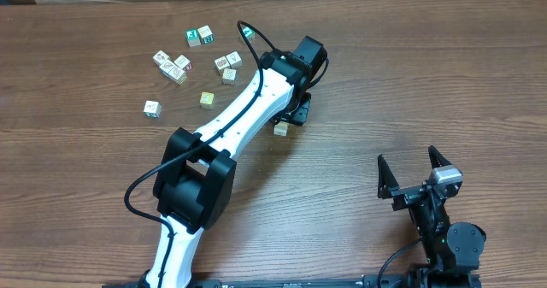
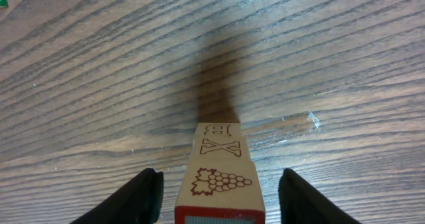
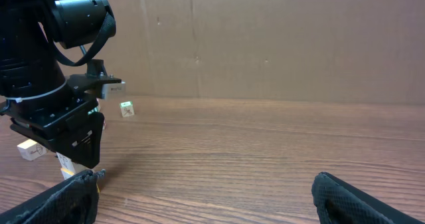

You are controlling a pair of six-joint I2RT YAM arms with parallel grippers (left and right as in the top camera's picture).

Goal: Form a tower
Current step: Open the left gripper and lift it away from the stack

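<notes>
Fingers (image 2: 139, 199) of the left gripper (image 2: 220, 176) flank the tower (image 2: 218, 151) with a gap on each side, gripping nothing. Three stacked cube faces show. The right gripper (image 1: 407, 154) gapes wide and empty. Roughly twelve loose cubes (image 1: 207, 99) lie scattered on the table (image 1: 385, 74).

Overhead looks down; both wrist cameras see the tower (image 2: 222, 177), left nearest.

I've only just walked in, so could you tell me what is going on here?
The left hand sits over a tower of picture cubes on the table, its fingers open with gaps on both sides, so nothing is gripped. Loose cubes lie scattered nearby. The right hand rests open and idle off to the side.
</notes>
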